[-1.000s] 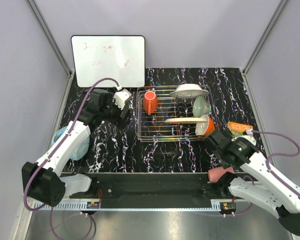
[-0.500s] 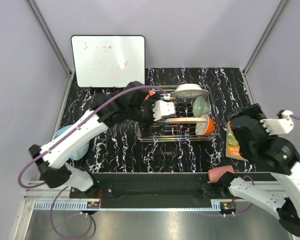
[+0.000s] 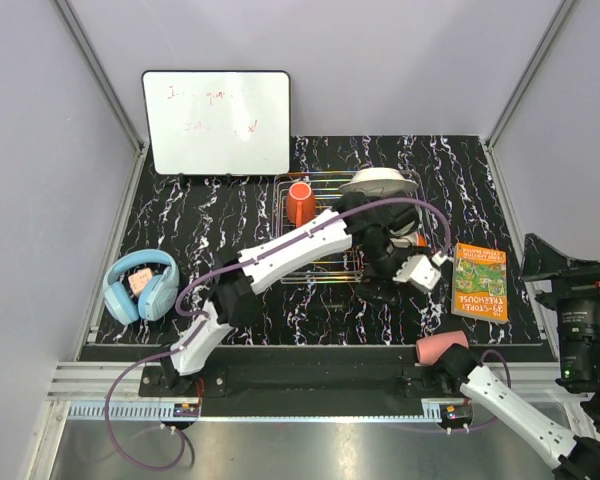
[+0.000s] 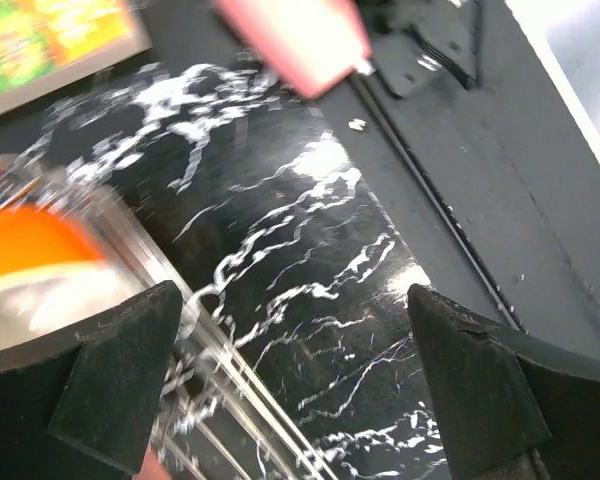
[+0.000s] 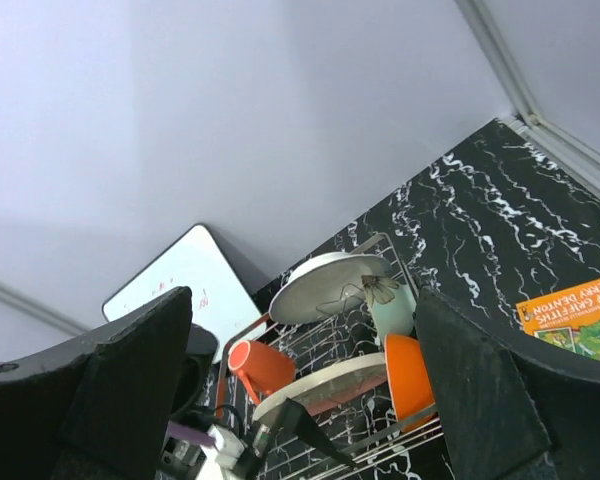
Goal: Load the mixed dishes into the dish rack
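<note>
Rack (image 3: 323, 192) is holding the mug (image 3: 300, 204). Left fingers (image 4: 110, 380) are hovering spread beside it; right fingers (image 5: 120, 390) are gaping empty.

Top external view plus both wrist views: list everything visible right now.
whiteboard: one, white, back left
headphones: one pair, blue, table's left side
book: one, orange, flat, right of the rack
dish rack: one, silver wire, table centre
orange mug: one, rack's left end
white plate: one, rack's back right
mint-green bowl: one, in rack
cream plate: one, in rack
orange bowl: one, in rack
pink cup: one, near edge, right
left end effector: open, by rack's right end
right end effector: open, raised, far right
</note>
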`<state>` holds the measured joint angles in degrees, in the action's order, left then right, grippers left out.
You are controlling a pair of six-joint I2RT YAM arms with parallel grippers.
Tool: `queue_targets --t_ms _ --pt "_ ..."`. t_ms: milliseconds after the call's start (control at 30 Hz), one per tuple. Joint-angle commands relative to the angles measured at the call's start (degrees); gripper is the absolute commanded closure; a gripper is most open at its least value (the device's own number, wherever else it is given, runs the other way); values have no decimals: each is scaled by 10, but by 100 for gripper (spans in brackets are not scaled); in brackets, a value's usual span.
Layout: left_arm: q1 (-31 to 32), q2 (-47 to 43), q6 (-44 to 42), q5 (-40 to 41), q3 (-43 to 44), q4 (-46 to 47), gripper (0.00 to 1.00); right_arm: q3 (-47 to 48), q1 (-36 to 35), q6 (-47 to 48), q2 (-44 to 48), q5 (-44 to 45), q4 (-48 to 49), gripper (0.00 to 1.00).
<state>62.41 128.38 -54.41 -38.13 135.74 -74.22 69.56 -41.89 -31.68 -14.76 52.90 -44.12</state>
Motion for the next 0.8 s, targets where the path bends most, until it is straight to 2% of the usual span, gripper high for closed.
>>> queue_targets --t_ms 0,133,200,233,267,333,367,467,533,767 --pt "31 -28 -110 -50 -32 -69 1 -17 1 57 -13 -70 24 0" --pt "35 -27 -29 -75 -72 68 1 -21 1 61 -23 -69 24 0" --pt "38 -14 75 -69 -85 115 1 -21 1 64 -27 -59 24 0" --pt "40 -11 120 -56 -90 171 1 -20 1 65 -29 -56 24 0" --pt "46 -8 194 -42 -94 192 1 -21 1 65 -30 -54 23 0" --pt "48 -1 260 -27 -116 259 1 -27 1 59 -30 -54 24 0" --pt "48 -1 327 -29 -129 287 1 -30 1 55 -30 -54 24 0" --pt "48 -19 435 -25 -201 407 1 -37 1 44 -22 -58 24 0" --pt "51 -28 480 -19 -247 476 1 -38 1 41 -16 -58 24 0" --pt "75 -10 568 34 -266 520 1 -23 1 45 -3 -55 17 0"
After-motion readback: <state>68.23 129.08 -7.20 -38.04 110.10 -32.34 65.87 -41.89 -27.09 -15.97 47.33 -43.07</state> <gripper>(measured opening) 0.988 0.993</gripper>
